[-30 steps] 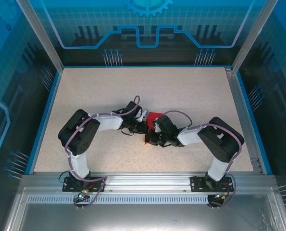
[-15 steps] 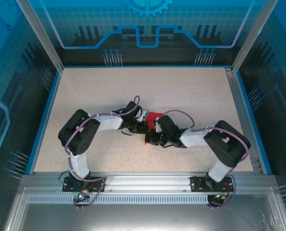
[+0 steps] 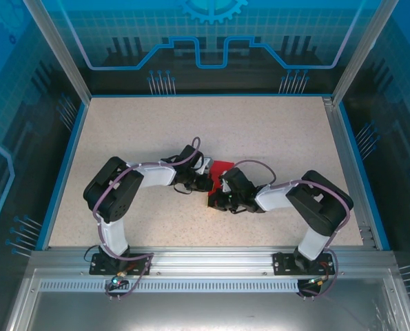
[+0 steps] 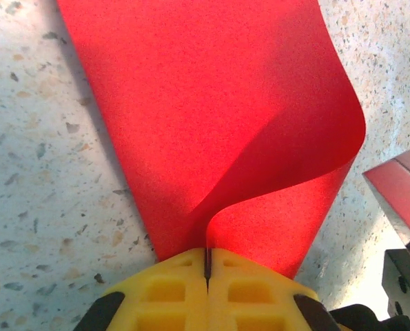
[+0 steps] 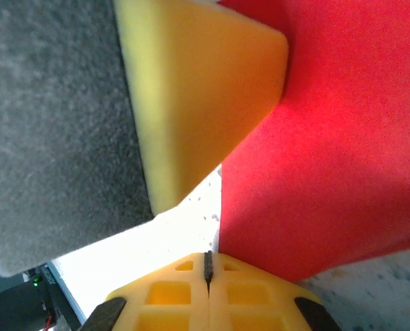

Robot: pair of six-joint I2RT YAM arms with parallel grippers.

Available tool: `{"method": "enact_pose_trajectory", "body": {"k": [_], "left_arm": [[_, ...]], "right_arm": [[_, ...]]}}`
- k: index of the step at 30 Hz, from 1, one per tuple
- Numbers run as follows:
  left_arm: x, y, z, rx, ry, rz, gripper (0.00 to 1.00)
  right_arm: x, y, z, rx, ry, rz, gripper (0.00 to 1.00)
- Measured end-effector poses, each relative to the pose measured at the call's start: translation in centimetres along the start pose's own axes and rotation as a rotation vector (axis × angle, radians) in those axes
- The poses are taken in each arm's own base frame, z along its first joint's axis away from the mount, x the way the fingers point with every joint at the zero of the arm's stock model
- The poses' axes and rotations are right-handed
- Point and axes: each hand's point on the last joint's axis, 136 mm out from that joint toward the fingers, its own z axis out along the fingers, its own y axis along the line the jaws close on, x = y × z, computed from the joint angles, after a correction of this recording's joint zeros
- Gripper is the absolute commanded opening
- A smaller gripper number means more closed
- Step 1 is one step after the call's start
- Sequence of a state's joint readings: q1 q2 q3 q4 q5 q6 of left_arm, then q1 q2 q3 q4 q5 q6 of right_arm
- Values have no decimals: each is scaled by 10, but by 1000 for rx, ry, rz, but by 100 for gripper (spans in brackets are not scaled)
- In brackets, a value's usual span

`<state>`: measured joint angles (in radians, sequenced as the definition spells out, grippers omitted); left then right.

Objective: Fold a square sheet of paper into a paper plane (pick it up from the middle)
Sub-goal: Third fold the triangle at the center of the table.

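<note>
- Top external view: both arms reach inward and meet mid-surface (image 3: 273,131). The left tool (image 3: 206,182) and right tool (image 3: 217,200) sit just beside each other. The square sheet of paper (image 3: 222,166) shows as a red patch just beyond both tools, mostly hidden by them. From here I cannot tell how either tool's jaws stand.
- Left wrist view: the left tool (image 4: 207,272) has its 2 yellow pads pressed together, pinching a raised edge of the square sheet of paper (image 4: 205,103). The sheet runs straight ahead of the tool, its long axis pointing away from the tool. Its right side curls up and over, and the rest lies flat on the speckled surface (image 4: 39,172).
- Right wrist view: the right tool (image 5: 207,276) also has its pads pressed together. The sheet (image 5: 329,152) lies ahead and to the right, touching the right pad, but I cannot tell whether any paper is caught in the seam. A yellow pad (image 5: 198,89), likely the left tool's, sits ahead-left against the sheet.
- Judgement: the left arm has the hold, so the next crease depends on the right tool working the paper to its right.
</note>
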<state>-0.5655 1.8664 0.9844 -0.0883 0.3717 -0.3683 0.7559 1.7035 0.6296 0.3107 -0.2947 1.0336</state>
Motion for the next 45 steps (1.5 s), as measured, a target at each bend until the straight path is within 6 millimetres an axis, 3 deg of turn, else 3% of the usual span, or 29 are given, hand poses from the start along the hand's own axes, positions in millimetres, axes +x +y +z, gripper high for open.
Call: {"method": "enact_pose_trajectory", "body": {"k": [9,20,27,31,35,45], "left_arm": [[0,0,0,0,0,0,0],[0,0,0,0,0,0,0],[0,0,0,0,0,0,0],[0,0,0,0,0,0,0],[0,0,0,0,0,0,0],[0,0,0,0,0,0,0]], "right_arm": [[-1,11,-6,8,5,-21,0],[3,6,9,32,37,-14,0],[1,10,-2,-12,16,-10,0],[-13,9,-21,-60,-30,12,0],[-27,7,-27,-76,-56,22,0],[-30,-2,-18,-71,-26,33,0]]}}
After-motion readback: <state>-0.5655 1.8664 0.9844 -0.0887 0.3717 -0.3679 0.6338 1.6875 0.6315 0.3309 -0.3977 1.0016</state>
